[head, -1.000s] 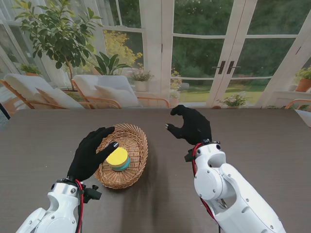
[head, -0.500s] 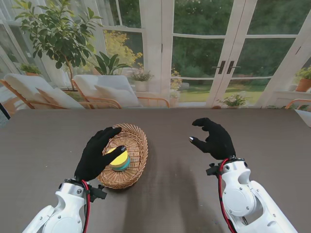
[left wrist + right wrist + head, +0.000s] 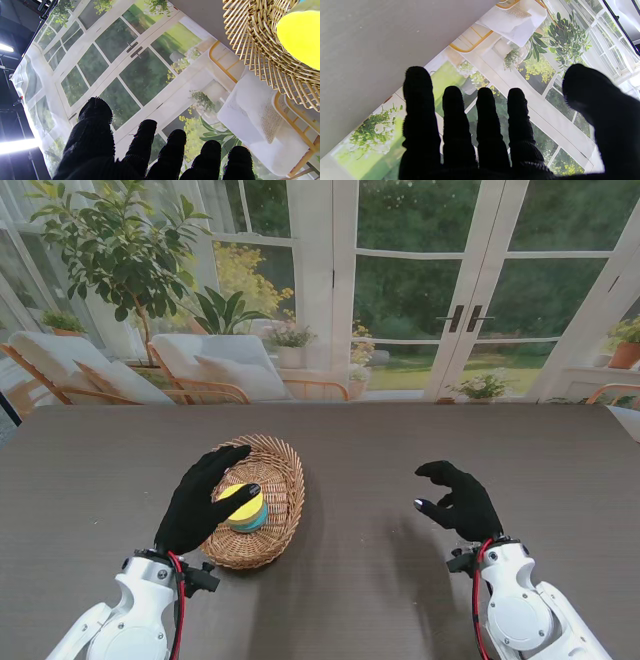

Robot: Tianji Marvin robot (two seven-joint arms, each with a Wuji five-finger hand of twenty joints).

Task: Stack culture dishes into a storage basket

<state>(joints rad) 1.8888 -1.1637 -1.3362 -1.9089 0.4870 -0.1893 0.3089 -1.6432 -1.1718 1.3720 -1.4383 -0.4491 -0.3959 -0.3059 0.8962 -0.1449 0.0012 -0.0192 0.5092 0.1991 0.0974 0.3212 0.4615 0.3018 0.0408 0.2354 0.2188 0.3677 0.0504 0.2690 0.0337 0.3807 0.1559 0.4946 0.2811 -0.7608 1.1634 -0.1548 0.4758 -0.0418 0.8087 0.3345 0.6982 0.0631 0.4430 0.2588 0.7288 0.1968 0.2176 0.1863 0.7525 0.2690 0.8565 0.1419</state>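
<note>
A woven wicker basket (image 3: pixel 275 480) stands on the dark table left of centre. Inside it sits a short stack of culture dishes (image 3: pixel 243 508) with a yellow one on top and teal beneath. The left wrist view shows the basket rim (image 3: pixel 260 47) and the yellow dish (image 3: pixel 300 37) close by. My left hand (image 3: pixel 205 498) hovers over the basket's left side, fingers spread, thumb near the yellow dish, holding nothing. My right hand (image 3: pixel 458 500) is out over bare table on the right, fingers apart and empty. Its fingers (image 3: pixel 460 130) show spread in the right wrist view.
The table's far edge runs along a backdrop of glass doors, plants and chairs. Bare table surface (image 3: pixel 400 450) lies between the basket and my right hand.
My right hand has drawn back toward me and to the right, away from the basket. My left hand has shifted slightly to the right over the basket. The dish stack has stayed in place.
</note>
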